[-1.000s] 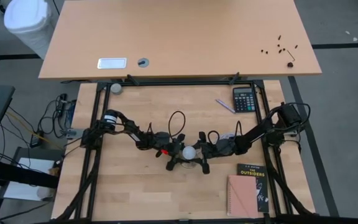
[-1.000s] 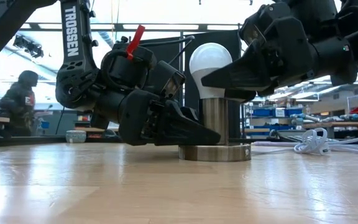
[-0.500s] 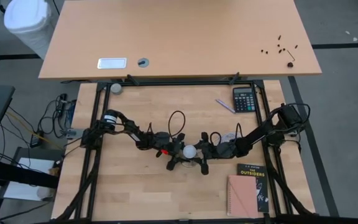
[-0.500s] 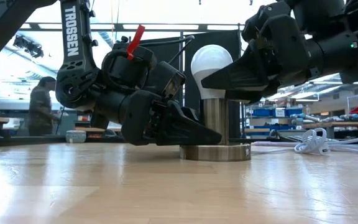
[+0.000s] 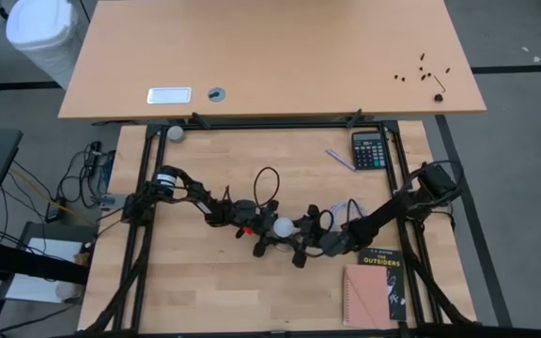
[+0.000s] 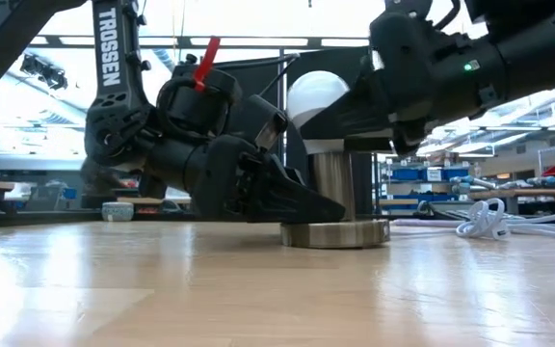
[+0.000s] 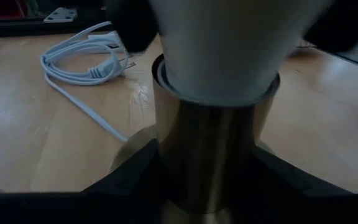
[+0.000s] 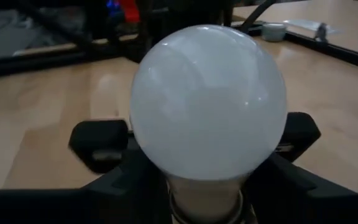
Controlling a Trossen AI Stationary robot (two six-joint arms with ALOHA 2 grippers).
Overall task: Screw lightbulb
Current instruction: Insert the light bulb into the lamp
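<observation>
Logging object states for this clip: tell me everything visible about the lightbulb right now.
The lightbulb is a small matte white globe, unlit, narrowing to a neck. It stands upright, neck down, in a brushed-metal cylindrical socket on a round base, near the middle of the wooden table. The right tool sits with a finger on either side of its neck, below the globe; the left tool brackets the socket below. Its screw base is hidden.

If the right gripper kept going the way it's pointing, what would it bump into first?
Probably the left gripper. The right gripper already sits around the lightbulb, and the left one shows just beyond it, though depth is hard to judge.
</observation>
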